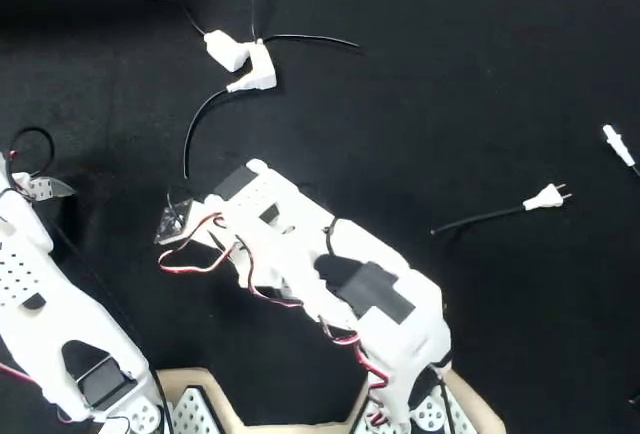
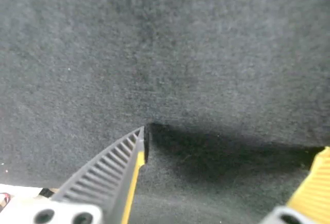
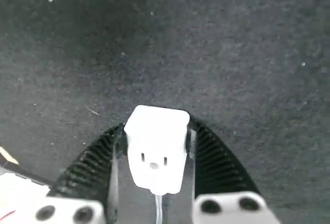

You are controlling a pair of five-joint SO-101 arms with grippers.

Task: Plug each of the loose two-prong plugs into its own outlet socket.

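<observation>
Handling: small white plastic outlet socket block [image 3: 156, 154] on a thin lead, judged light, rigid, slick; best held across its flat flanks | Position: clamped by its sides in the right pincer [image 3: 156, 131], over the black worktop [image 3: 232, 53], left of centre | Other arm: left pincer [image 2: 221, 175] wide apart, empty | Mate: white two-prong plug [image 1: 545, 196] lies loose at right.

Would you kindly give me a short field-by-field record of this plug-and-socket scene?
left gripper: open, empty, over the cloth
right gripper: shut on a white socket, its slots facing the camera
plug: loose on the cloth, to the right of both arms, black cord attached
white pair: two connector pieces touching at the far side; whether fully mated cannot be told
</observation>
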